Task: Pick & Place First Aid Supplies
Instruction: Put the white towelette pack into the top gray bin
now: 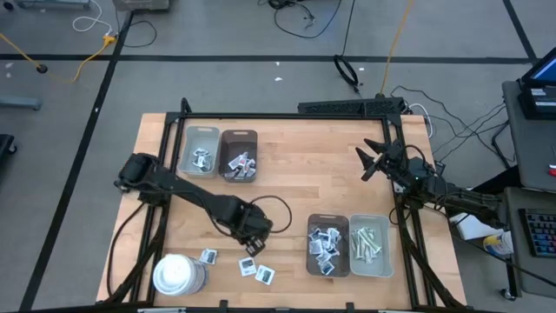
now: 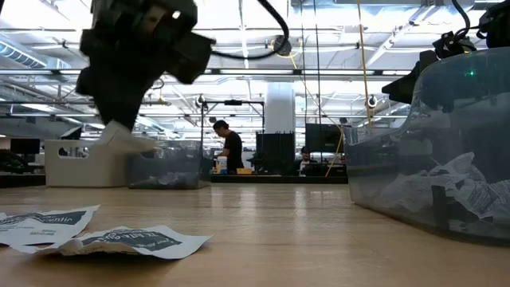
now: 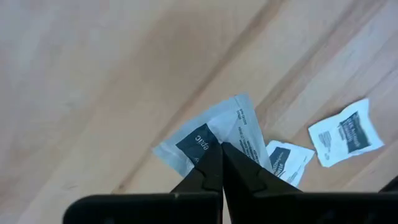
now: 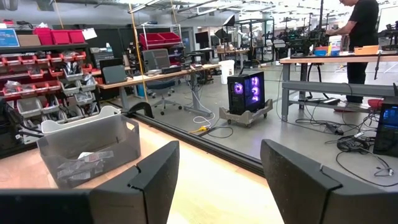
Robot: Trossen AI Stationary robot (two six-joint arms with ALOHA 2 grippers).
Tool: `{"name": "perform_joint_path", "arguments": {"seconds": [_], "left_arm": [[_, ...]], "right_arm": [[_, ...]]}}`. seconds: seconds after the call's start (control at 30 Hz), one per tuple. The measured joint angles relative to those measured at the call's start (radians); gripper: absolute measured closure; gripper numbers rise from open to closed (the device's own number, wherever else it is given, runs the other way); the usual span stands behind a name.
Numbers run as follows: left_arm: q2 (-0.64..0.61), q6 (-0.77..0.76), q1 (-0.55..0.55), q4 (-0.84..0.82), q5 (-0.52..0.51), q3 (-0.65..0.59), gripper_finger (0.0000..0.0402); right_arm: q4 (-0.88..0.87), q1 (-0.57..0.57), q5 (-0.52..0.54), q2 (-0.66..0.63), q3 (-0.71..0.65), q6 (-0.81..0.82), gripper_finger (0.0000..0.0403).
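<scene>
Wooden table (image 1: 287,187) on a black frame, grey workshop floor around it, seen from above. Lower left of the frame: large white cylinder (image 1: 179,275) standing at the table's near edge. Just right of it: three loose white packets (image 1: 249,266) lying flat on the bare wood. Upper left: grey tray (image 1: 199,151) and brown tray (image 1: 239,156) side by side, both holding packets. Centre-left: left gripper (image 1: 254,243) pointing down above the loose packets, fingers (image 3: 208,171) pinched together on the edge of one white packet with dark-blue print (image 3: 211,138); packet lifted clear of the wood in the low view. Lower centre-right: second brown tray (image 1: 327,244) filled with packets, touching a second grey tray (image 1: 371,246) holding pale wrapped strips (image 1: 364,242). Upper right: right gripper (image 1: 372,159) held above the table's right edge, well apart from the trays, fingers spread wide and holding nothing.
</scene>
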Motion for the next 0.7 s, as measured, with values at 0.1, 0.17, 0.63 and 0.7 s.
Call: {"name": "perform_joint_path", "arguments": {"seconds": [0.1,0.17,0.63,0.7], "left_arm": [[-0.059,0.000,0.018,-0.028,-0.014,0.000,0.0401],[-0.104,0.001,0.029,-0.062,-0.027,0.000,0.0401],[-0.268,0.032,0.162,-0.278,-0.072,0.001,0.0401],[-0.279,0.041,0.217,-0.316,-0.083,0.001,0.0401]], "right_arm": [[0.000,0.000,0.000,0.000,0.000,0.000,0.0181],[0.000,0.000,0.000,0.000,0.000,0.000,0.0181],[0.000,0.000,0.000,0.000,0.000,0.000,0.0183],[0.000,0.000,0.000,0.000,0.000,0.000,0.0183]]}}
